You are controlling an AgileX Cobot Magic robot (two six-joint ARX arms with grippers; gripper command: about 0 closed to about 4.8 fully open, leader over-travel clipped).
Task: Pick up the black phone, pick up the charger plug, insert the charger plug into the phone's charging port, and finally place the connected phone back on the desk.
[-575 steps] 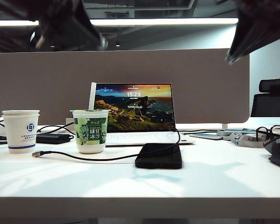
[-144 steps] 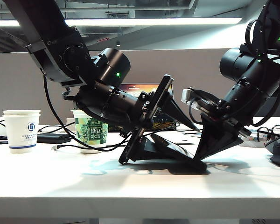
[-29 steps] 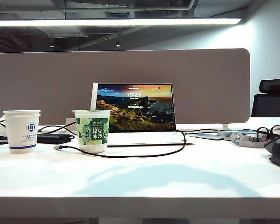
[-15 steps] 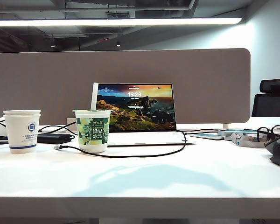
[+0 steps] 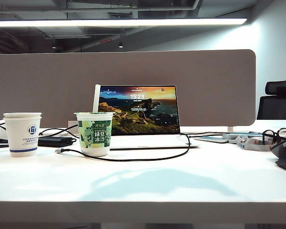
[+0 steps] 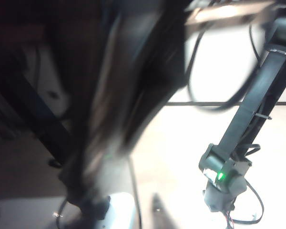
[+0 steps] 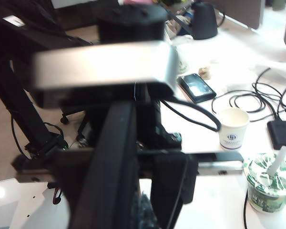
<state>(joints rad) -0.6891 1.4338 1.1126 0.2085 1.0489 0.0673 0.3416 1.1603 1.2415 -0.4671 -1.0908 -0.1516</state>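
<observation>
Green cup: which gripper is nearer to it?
Cannot tell. Neither gripper shows above the desk; the right wrist view sees the green cup from afar, the left blurred view misses it.

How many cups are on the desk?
2: a white paper cup at the desk's left end, and a green cup with a straw just right of it, before the laptop. Neither gripper shows there; none seems hidden.

White desk, laptop, two cups, black cable, glasses.
</observation>
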